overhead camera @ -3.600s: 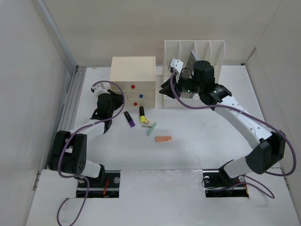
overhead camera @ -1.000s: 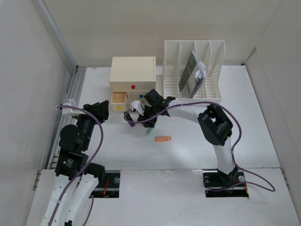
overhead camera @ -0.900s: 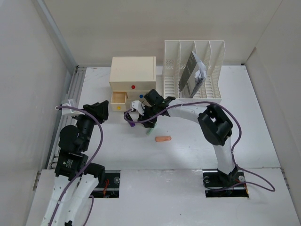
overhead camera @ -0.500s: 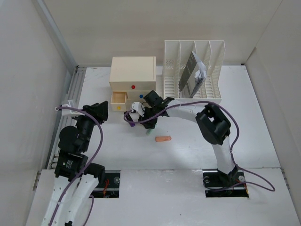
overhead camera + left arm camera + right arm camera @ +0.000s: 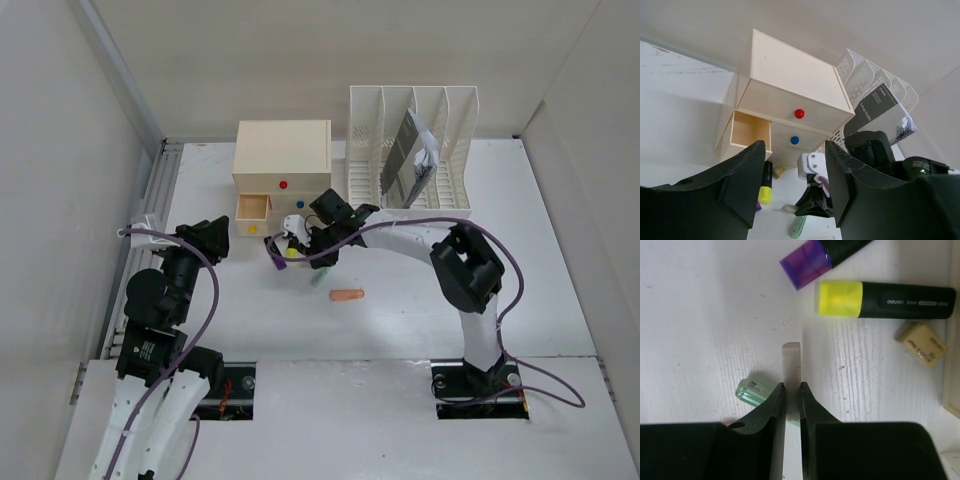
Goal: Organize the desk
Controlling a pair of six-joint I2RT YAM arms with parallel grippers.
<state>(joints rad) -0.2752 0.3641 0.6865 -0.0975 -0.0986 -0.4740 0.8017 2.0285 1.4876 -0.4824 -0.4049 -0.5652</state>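
white matte table (image 5: 420, 300) fills the centre of the top view, running from the arm bases at the lower edge to the back wall at the upper edge. a cream drawer box (image 5: 282, 160) stands at the upper centre of that view. a white file rack (image 5: 415, 140) stands just right of it, with a dark booklet (image 5: 405, 158) leaning in one slot. in the left wrist view the box shows a red knob (image 5: 799, 113), a blue knob (image 5: 794, 140) and an open drawer (image 5: 747, 131) at its lower left.

right claw (image 5: 791, 389) is clamped on a pale flat strip (image 5: 791, 357), which projects from between the fingers toward the top of the right wrist frame. whether the strip is clear of the table cannot be told. a mint-green item (image 5: 752, 390) lies just left of the claw, partly hidden by one finger. a yellow highlighter (image 5: 885, 299) lies at upper right, and a purple highlighter (image 5: 812, 260) lies above it at the top edge. a tan eraser (image 5: 922, 343) lies at the right, near the yellow highlighter. an orange item (image 5: 347, 295) lies apart from these, lower in the top view.

left claw (image 5: 794, 145) sits at the left of the top view, fingers spread wide apart with nothing between them, facing the drawer box.
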